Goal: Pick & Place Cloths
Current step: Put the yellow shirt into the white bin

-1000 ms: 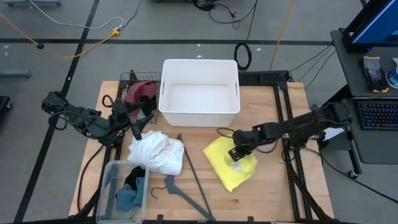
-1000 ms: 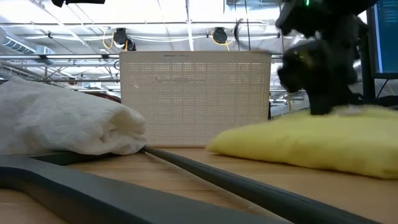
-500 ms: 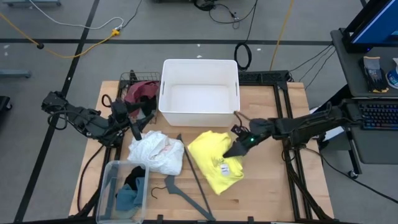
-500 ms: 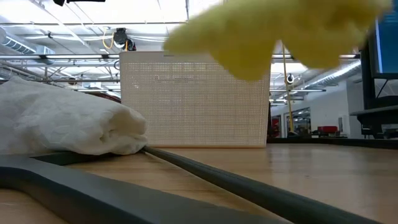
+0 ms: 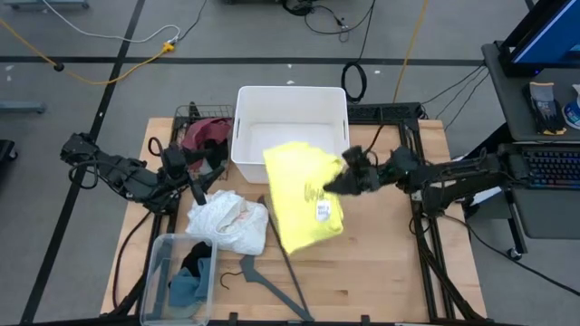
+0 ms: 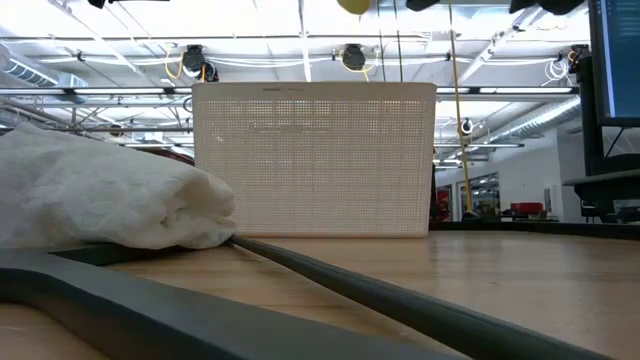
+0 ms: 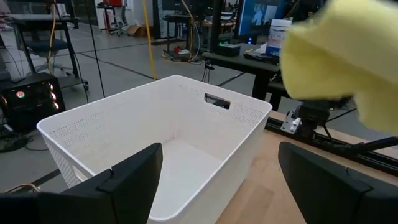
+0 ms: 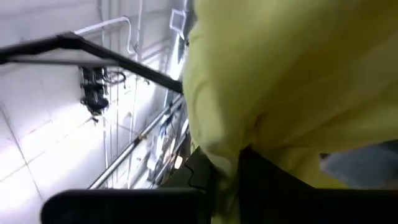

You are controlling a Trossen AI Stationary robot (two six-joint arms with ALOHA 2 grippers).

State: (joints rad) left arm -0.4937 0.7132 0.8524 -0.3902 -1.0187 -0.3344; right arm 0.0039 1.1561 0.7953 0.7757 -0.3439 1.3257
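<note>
My right gripper (image 5: 343, 182) is shut on the bright yellow cloth (image 5: 304, 195), which hangs in the air over the near right corner of the white bin (image 5: 290, 100). The cloth's small tag (image 5: 322, 210) faces up. The white cloth (image 5: 228, 223) lies bunched on the table and also shows in the low view (image 6: 100, 200). The maroon cloth (image 5: 207, 133) lies in a wire basket. The black cloth (image 5: 198, 263) and the teal-blue cloth (image 5: 185, 290) lie in a clear box. A grey cloth is in the wire basket too. My left gripper (image 7: 217, 180) is open and empty, left of the bin. My right gripper holds the yellow cloth by a bunched part at its right edge (image 5: 332, 184), pinched between the two fingers. The fingers come from the table's right. The cloth drapes over the fingers (image 8: 249, 143), and its lowest part (image 6: 352, 5) is lifted clear of the table.
The thin grey hanger (image 5: 272, 263) lies on the table between the white cloth and the yellow one's shadow, and crosses the low view (image 6: 330, 290). The clear box (image 5: 156, 272) stands at the near left corner. The wire basket (image 5: 186, 116) stands left of the bin.
My right gripper has gone up and toward the table's far edge and the white bin, keeping hold of the yellow cloth. The cloth has been lifted off the table's right part. It now hangs clear, spread toward the left.
</note>
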